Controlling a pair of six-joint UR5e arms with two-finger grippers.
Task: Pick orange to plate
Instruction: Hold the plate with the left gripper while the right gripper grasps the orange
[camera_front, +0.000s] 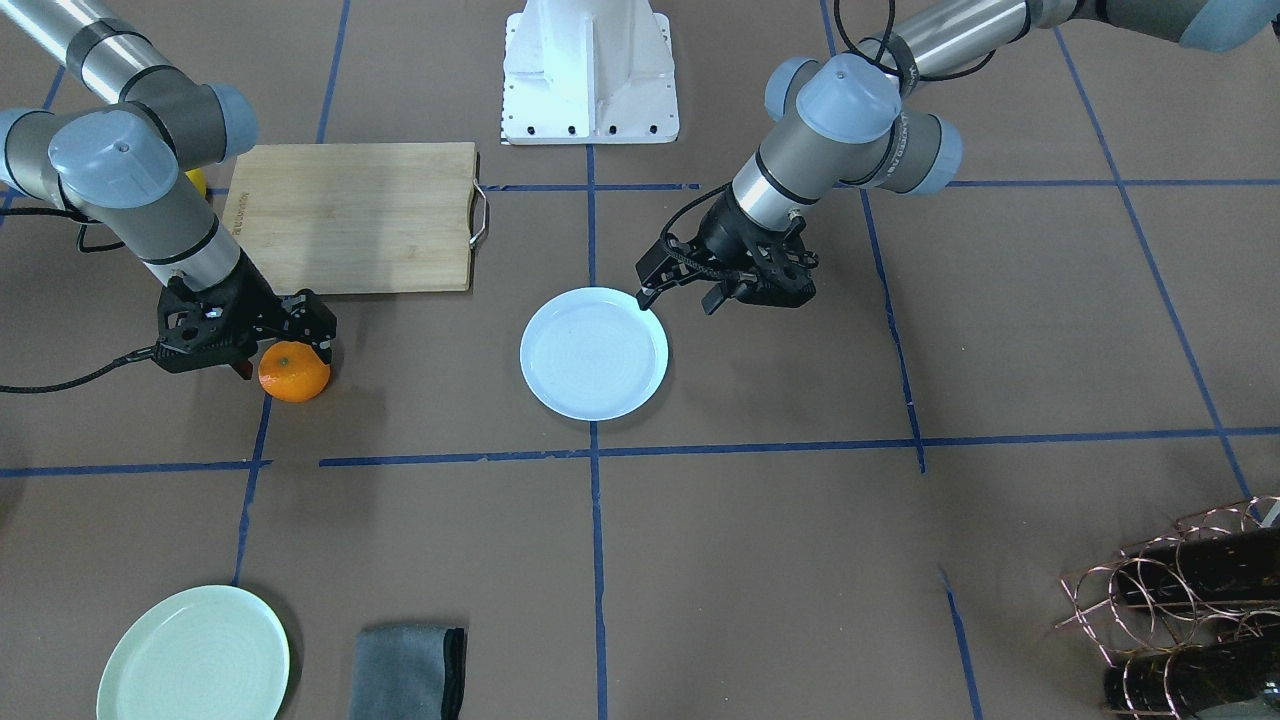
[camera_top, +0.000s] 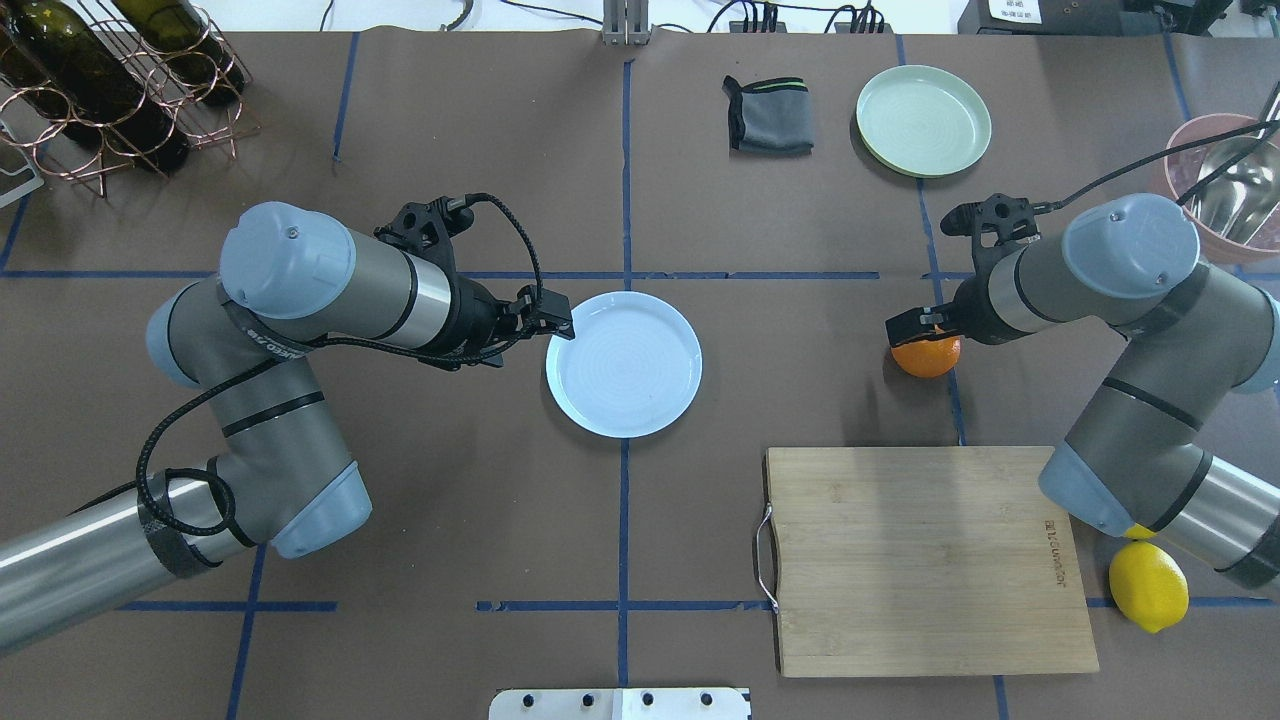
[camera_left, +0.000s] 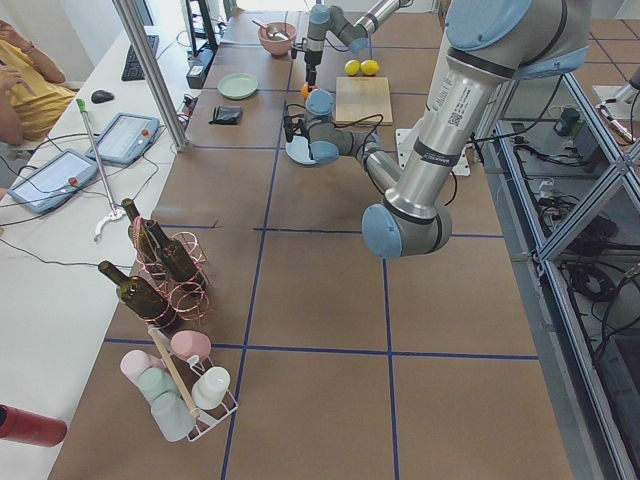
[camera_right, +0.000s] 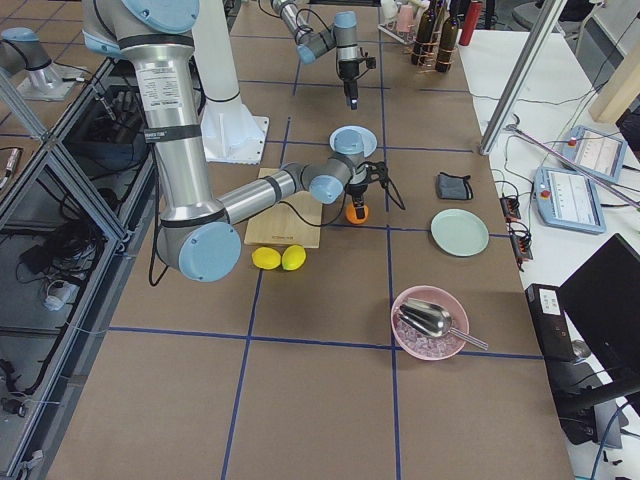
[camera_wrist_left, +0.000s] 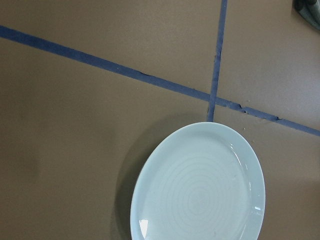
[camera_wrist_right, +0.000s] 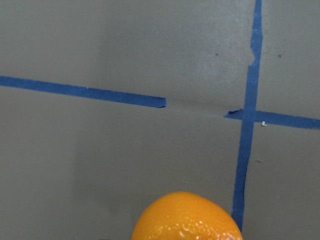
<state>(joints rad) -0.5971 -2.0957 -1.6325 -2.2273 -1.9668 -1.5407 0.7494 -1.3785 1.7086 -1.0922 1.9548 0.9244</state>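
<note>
Partly, right end effector (camera_front: 285, 356) hides orange (camera_front: 296, 380); contact unclear.

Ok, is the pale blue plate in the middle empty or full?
Empty: the round pale bluish-white plate shows a bare surface; the small bright orange fruit sits on the brown table, apart from it.

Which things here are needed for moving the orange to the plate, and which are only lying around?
For the job: orange, pale blue plate.
Lying about: cutting board, mint-green plate, grey cloth, lemons, wine rack, pink bowl.
</note>
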